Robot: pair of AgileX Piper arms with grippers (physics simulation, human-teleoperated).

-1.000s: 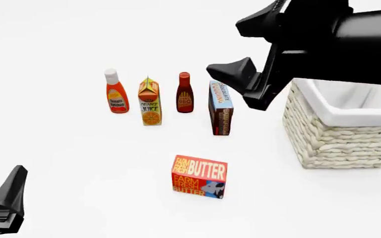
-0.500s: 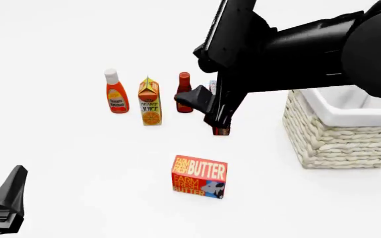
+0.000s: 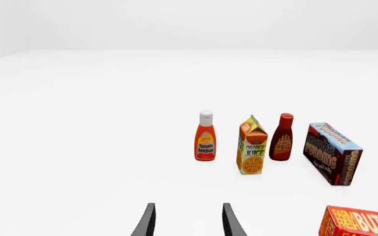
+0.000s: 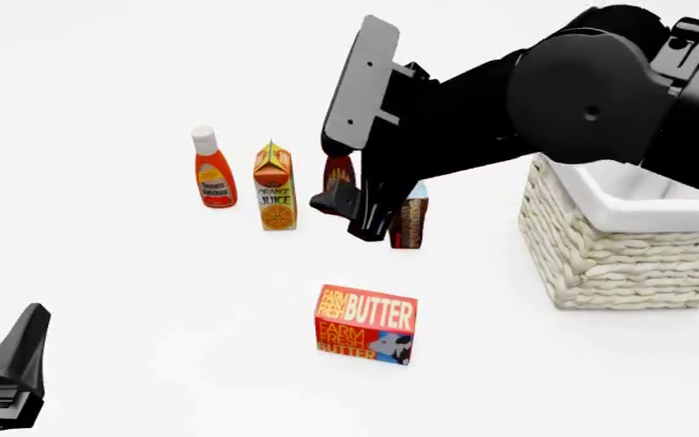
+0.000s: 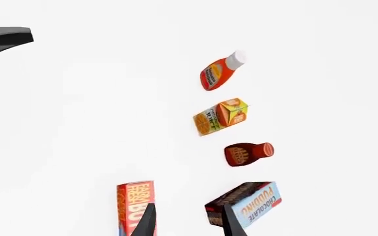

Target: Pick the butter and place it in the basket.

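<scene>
The butter (image 4: 366,325) stands alone on the table, nearer you than the row of groceries and well apart from the basket (image 4: 623,246) on the right. Your right gripper (image 4: 352,214) hangs above and behind it with fingers apart and empty, so I judge you should bring it forward and down, straddling the narrow faces before closing. The left gripper (image 3: 187,221) rests parted and empty; what the basket holds is hidden, only its white lining showing.
</scene>
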